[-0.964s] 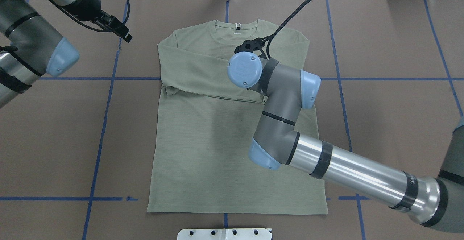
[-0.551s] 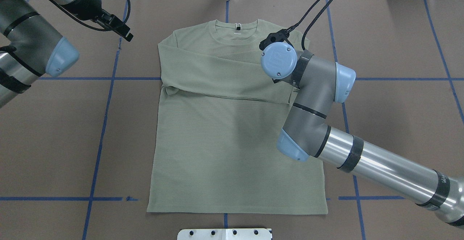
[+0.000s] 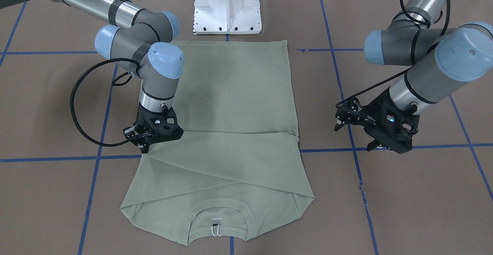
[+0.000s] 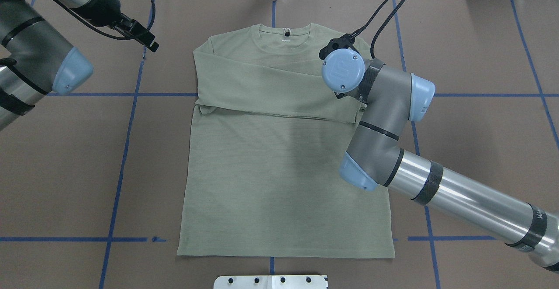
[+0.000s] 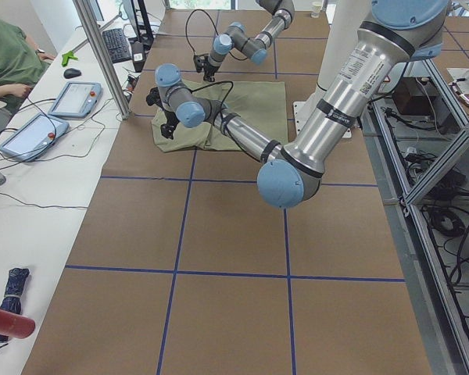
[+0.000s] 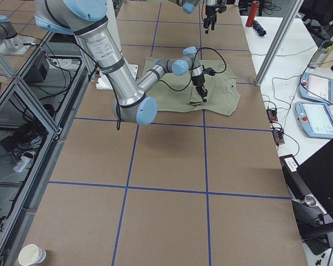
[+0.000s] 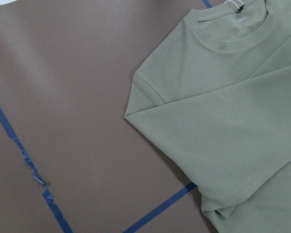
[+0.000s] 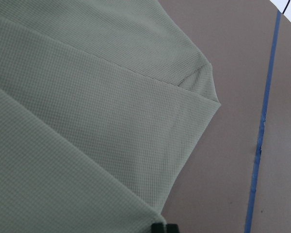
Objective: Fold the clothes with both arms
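The brown bench (image 4: 480, 149) is carrying the green shirt (image 4: 279, 184) flat in its middle, sleeves folded across. The right gripper (image 3: 147, 144) is hanging at the shirt's edge, fingers together; the left gripper (image 4: 148, 41) is hanging well aside, fingers apart.

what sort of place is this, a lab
Most likely a robotics lab: left arm and right arm over a brown table with a blue tape grid, and a side bench holding teach pendants and a keyboard.
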Controlling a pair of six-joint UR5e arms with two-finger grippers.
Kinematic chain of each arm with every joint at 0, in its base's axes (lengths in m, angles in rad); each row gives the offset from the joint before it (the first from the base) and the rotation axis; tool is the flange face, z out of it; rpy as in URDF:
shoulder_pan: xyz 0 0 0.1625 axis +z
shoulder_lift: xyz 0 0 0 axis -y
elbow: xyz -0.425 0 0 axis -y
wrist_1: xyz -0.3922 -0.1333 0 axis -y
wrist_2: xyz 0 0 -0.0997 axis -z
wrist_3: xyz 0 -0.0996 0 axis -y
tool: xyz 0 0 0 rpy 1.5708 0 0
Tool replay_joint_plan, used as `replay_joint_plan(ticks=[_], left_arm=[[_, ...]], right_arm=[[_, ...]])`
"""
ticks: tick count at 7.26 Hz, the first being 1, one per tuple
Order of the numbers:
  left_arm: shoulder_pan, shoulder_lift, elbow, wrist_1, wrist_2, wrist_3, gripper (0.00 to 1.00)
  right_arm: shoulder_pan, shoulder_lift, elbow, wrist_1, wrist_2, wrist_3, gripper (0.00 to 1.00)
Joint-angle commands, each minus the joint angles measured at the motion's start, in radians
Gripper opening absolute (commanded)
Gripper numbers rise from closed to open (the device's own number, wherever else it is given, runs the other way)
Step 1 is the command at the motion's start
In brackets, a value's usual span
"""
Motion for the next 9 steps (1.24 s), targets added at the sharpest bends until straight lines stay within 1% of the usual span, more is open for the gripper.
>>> replay_joint_plan(ticks=[1, 2, 3, 4, 5, 6, 7, 8, 9], left_arm=[[-0.001, 0.001, -0.004, 0.001, 0.002, -0.004, 1.0], [-0.002, 0.025, -0.036, 0.003, 0.01, -0.08, 1.0], [0.003, 0.071, -0.094, -0.009, 0.013, -0.143, 1.0], [0.011, 0.144, -0.204, -0.014, 0.016, -0.217, 1.0], [0.07, 0.212, -0.348, -0.014, 0.109, -0.377, 1.0], [0.183, 0.293, -0.471, -0.017, 0.198, -0.558, 1.0], [0.259, 0.333, -0.54, -0.058, 0.29, -0.696, 1.0], [0.311, 0.388, -0.573, -0.145, 0.31, -0.822, 1.0], [0.38, 0.452, -0.584, -0.27, 0.402, -0.931, 1.0]], right_arm=[[0.03, 0.004, -0.006, 0.098, 0.077, 0.009, 1.0], [0.088, 0.001, 0.003, 0.181, 0.285, 0.024, 1.0], [0.113, -0.028, 0.038, 0.203, 0.402, 0.157, 1.0], [0.108, -0.096, 0.122, 0.211, 0.429, 0.302, 1.0], [0.105, -0.176, 0.249, 0.199, 0.457, 0.36, 1.0], [0.096, -0.292, 0.381, 0.212, 0.484, 0.467, 1.0], [0.058, -0.371, 0.503, 0.22, 0.477, 0.612, 1.0], [-0.002, -0.454, 0.587, 0.294, 0.448, 0.755, 1.0], [-0.04, -0.564, 0.619, 0.493, 0.404, 0.864, 1.0]])
